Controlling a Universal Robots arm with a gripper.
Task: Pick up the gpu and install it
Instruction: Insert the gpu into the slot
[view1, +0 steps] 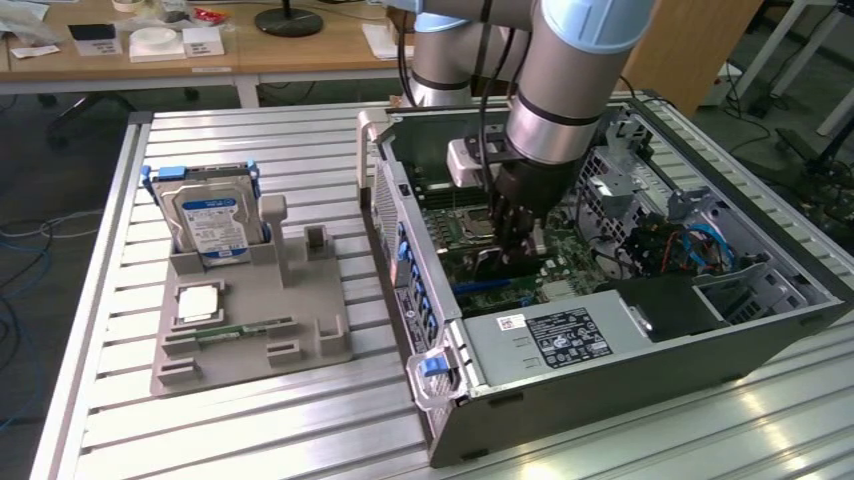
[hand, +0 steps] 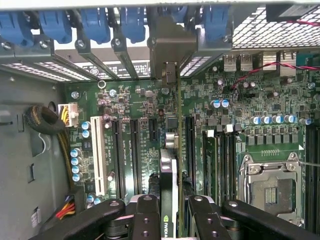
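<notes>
Where it hangs inside the open grey metal computer case (view1: 641, 400), the black two-finger gripper (hand: 170, 212) clamps the thin green-edged gpu card (hand: 170, 175); the card stands edge-on over the green motherboard (hand: 250, 100); its silver bracket (hand: 167, 45) sits at the rear slot openings.

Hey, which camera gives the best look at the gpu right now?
The wrist view: the gpu shows edge-on along its length, gripped by the tool, above the motherboard. In the exterior view the tool hides most of it, leaving a dark sliver.
</notes>
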